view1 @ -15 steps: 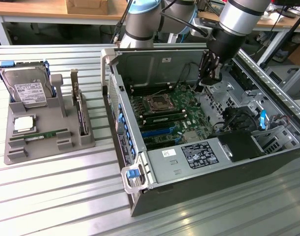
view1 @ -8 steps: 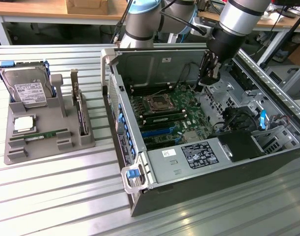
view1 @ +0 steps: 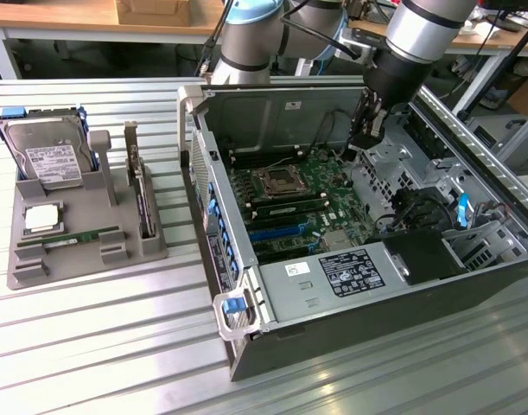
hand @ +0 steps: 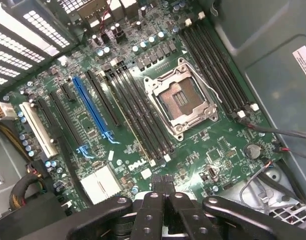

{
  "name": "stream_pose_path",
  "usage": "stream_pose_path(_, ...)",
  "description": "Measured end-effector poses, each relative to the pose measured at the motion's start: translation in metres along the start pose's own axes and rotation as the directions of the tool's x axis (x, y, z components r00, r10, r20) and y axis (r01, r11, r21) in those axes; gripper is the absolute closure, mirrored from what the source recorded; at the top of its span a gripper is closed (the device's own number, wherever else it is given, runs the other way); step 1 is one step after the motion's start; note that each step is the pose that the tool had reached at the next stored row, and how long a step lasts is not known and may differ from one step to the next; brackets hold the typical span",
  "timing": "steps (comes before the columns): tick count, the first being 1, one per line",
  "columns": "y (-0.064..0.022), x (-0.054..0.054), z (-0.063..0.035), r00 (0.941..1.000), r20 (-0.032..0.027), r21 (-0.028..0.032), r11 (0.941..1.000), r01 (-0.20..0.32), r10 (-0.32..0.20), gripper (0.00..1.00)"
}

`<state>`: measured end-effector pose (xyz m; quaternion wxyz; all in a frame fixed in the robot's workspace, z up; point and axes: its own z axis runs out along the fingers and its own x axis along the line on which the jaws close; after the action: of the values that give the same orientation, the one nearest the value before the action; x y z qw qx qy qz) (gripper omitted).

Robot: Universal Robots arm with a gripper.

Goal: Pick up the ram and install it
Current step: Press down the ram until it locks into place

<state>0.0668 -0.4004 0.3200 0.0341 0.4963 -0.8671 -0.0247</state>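
Ribbed metal surface (view1: 91,346) is seen carrying an open computer case (view1: 376,285); shut, empty pincer (hand: 165,187) is poised over motherboard (hand: 142,115); ram (view1: 78,237) lies in grey tray (view1: 39,268).

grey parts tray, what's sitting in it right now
In the grey plastic tray: silver hard drive, square processor chip, thin green ram stick, upright expansion card. Anything beneath them is hidden.

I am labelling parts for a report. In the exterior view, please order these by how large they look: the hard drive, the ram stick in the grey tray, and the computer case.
1. computer case, by far the largest.
2. hard drive.
3. ram stick, thin and narrow, the smallest.
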Motion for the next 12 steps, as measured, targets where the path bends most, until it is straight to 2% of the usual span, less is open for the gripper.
stream_pose_path(7, 0.0, 0.0, 0.0, 0.9967, 0.0062, -0.0031, 0.9967, -0.081, 0.081, 0.89)
stream_pose_path(11, 0.0, 0.0, 0.0, 0.9915, 0.0097, -0.0052, 0.9915, -0.13, 0.13, 0.89)
stream_pose_path(12, 0.0, 0.0, 0.0001, 0.9877, 0.0116, -0.0064, 0.9877, -0.156, 0.156, 0.89)
